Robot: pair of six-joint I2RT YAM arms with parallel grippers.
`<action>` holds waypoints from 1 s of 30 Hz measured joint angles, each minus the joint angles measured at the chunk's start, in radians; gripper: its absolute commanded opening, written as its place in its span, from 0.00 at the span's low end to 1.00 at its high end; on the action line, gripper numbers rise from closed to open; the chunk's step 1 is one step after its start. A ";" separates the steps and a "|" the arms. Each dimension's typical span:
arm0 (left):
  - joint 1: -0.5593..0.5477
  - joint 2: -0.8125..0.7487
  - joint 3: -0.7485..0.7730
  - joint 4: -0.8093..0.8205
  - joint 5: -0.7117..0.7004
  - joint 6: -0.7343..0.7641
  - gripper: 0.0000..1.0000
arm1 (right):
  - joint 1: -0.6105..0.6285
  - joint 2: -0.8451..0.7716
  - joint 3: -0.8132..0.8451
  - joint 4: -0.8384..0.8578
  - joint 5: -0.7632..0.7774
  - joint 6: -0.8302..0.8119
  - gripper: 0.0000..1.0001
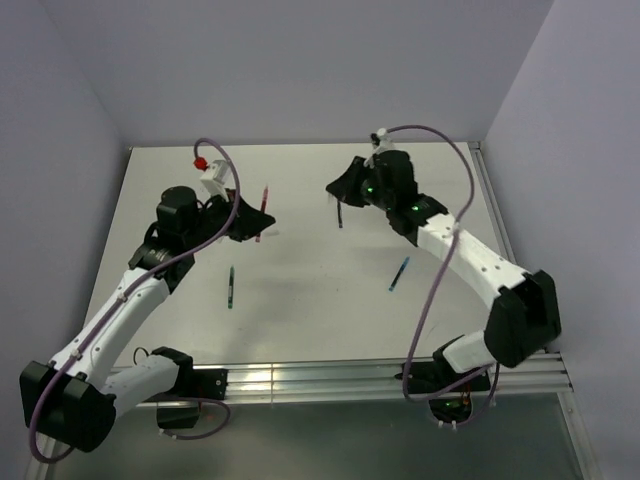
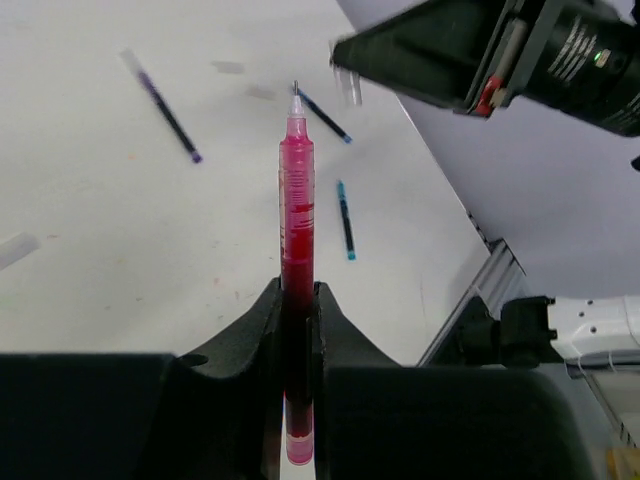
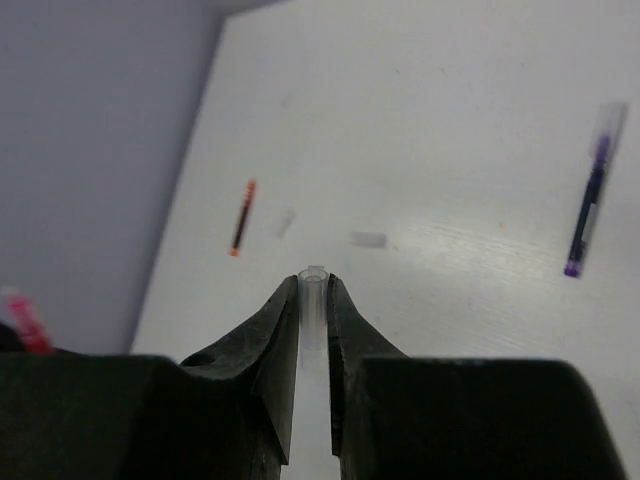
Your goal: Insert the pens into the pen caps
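Observation:
My left gripper [image 2: 298, 290] is shut on a red pen [image 2: 297, 190], whose tip points up and toward the back, crosswise to the gripper. In the top view the left gripper [image 1: 257, 222] holds this red pen [image 1: 264, 205] above the table's middle left. My right gripper [image 3: 314, 285] is shut on a clear pen cap [image 3: 315, 300], open end outward; in the top view it [image 1: 335, 190] hangs facing the left one, a gap between them. Loose pens lie on the table: a dark green one [image 1: 231, 287], a light blue one [image 1: 400, 273] and a dark one [image 1: 339, 215].
A purple pen [image 3: 588, 210], an orange-tipped pen [image 3: 241, 217] and two loose pale caps [image 3: 368, 240] [image 3: 285, 222] lie on the white table [image 1: 300, 320]. Another cap [image 2: 15, 250] lies at the left. Walls close in the back and both sides; a metal rail [image 1: 330, 380] runs along the near edge.

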 measured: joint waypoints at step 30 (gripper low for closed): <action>-0.354 0.319 0.000 0.402 -0.009 -0.185 0.00 | -0.134 -0.265 -0.350 0.607 -0.194 0.338 0.00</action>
